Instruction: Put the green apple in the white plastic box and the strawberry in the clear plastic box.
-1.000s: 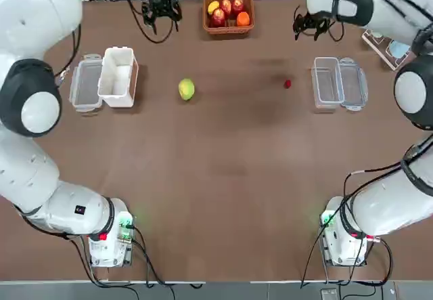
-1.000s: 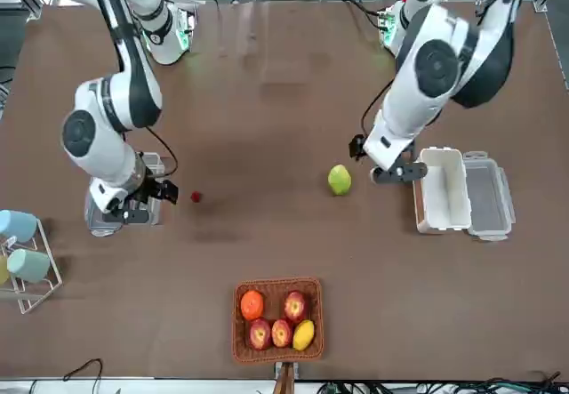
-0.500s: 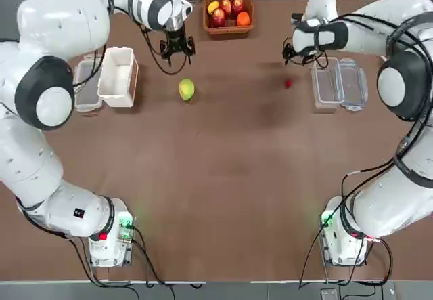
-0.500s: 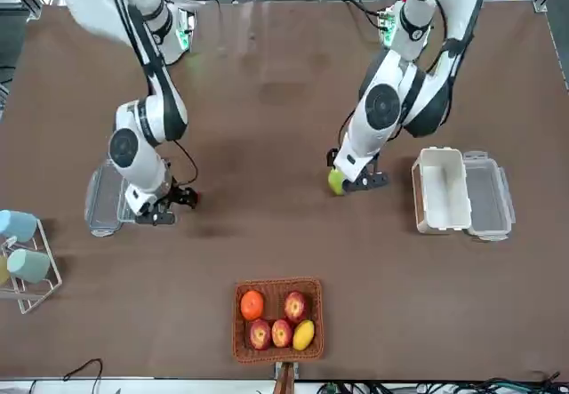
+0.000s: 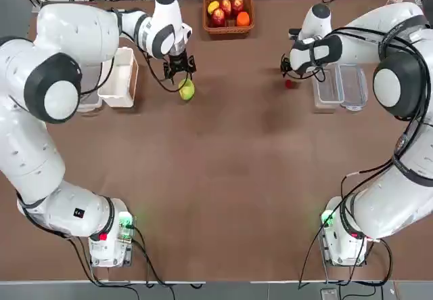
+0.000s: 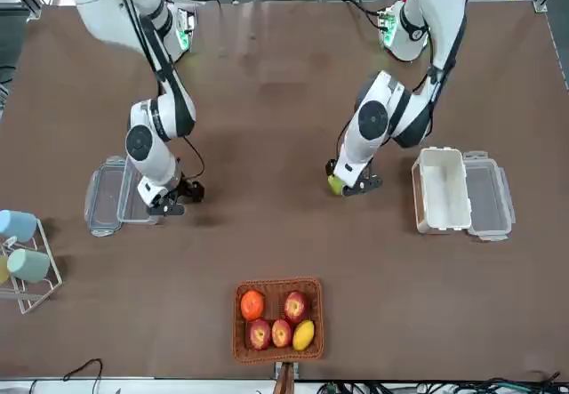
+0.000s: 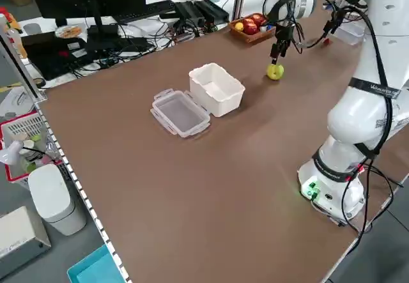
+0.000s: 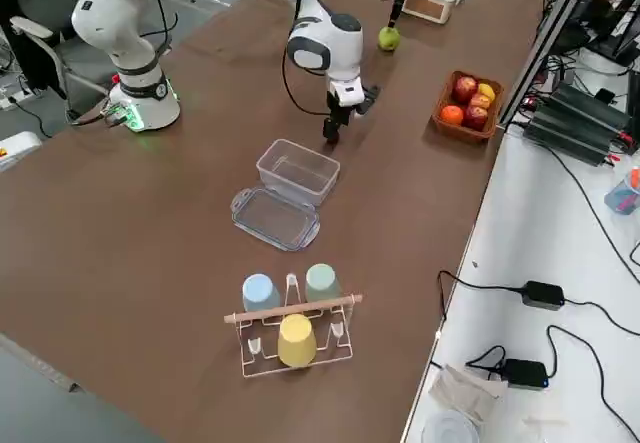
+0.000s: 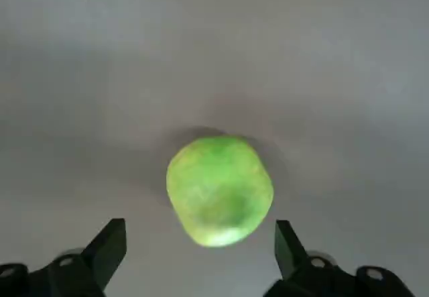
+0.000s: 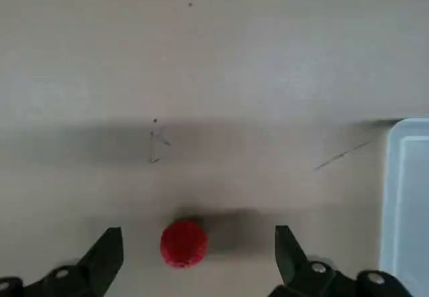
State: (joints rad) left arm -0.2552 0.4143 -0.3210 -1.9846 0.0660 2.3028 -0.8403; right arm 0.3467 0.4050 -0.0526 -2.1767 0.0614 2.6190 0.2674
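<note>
Apple point(image 9: 220, 191) yel-grn, strawberry point(image 10: 184, 244) red, tub point(image 6: 442, 189) wht.

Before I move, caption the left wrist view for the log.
Left pincer open above the table, green apple beyond its fingertips, not yet gripped.

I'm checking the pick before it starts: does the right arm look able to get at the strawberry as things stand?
Probably yes: the right gripper is open over the strawberry, with nothing between them, and the clear box stands off to one side.
</note>
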